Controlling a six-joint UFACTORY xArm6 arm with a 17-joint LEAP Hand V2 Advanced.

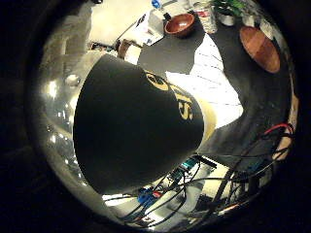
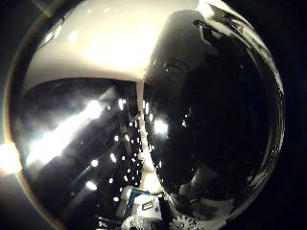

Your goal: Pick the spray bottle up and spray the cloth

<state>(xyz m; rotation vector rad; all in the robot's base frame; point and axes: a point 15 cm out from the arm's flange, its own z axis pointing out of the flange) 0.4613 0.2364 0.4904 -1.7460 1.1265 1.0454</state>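
The spray bottle (image 1: 136,131), black with yellow print and a cream-coloured end, fills much of the little finger side view, close against my palm. It is off the table and hangs above it. My hand (image 2: 148,211) is shut on it; only white and geared parts show at the edge of the thumb side view, where the bottle's dark body (image 2: 216,120) blocks one half. The white cloth (image 1: 216,85) lies spread on the black table (image 1: 175,53) beyond the bottle's cream end.
A wooden bowl (image 1: 180,24), a clear plastic bottle (image 1: 206,17) and a round wooden plate (image 1: 260,48) stand at the table's far side. A white box-like device stands beside the bowl. A pale area and a dark surface with bright spots fill much of the rest of the thumb side view.
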